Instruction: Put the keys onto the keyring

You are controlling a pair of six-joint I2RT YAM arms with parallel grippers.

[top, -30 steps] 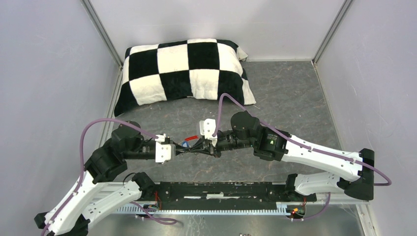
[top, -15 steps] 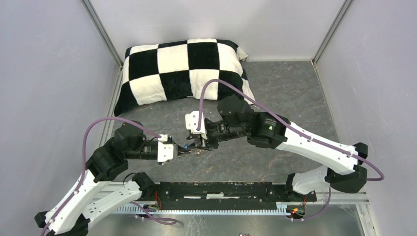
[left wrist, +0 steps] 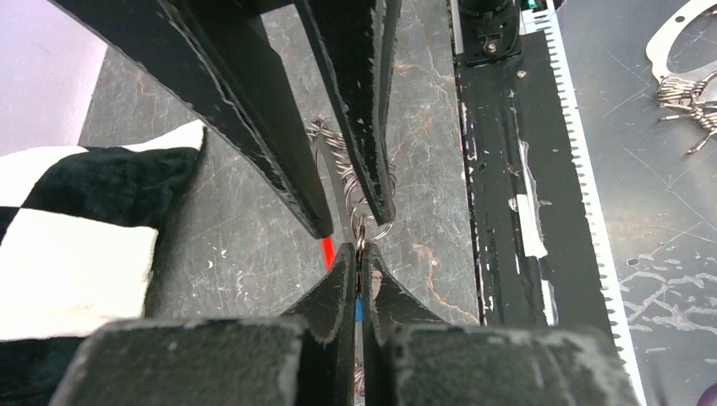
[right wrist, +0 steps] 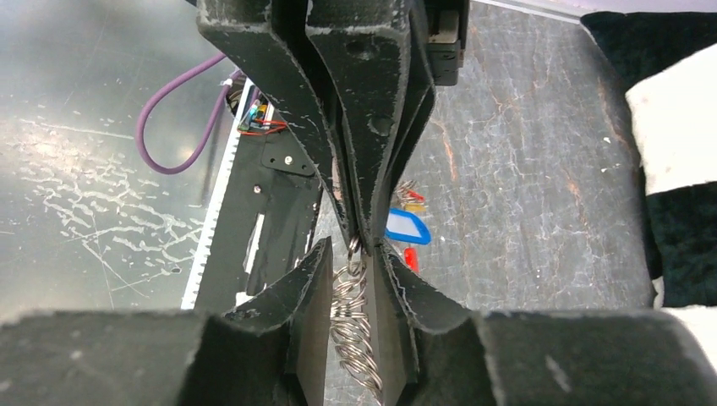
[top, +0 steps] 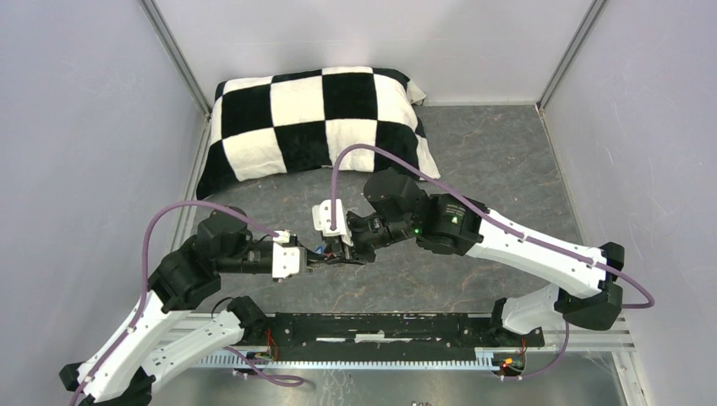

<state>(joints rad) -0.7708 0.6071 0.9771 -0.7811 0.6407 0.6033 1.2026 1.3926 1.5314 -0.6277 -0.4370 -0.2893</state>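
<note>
Above the near half of the surface [top: 507, 169], left of its middle, the keyring [right wrist: 353, 317] is held up between the two arms. The left fingers [left wrist: 332, 292] are pressed together on a small end ring of the keyring. The right fingers [right wrist: 311, 283] are set narrowly apart with the coiled part of the keyring between them; whether it is clamped cannot be told. Just past the fingertips a blue key [right wrist: 408, 230] is seen, with a red key [right wrist: 411, 259] and a yellow key [right wrist: 413, 204] close beside it. A checkered pillow [top: 313, 118] is noted at the far left corner.
</note>
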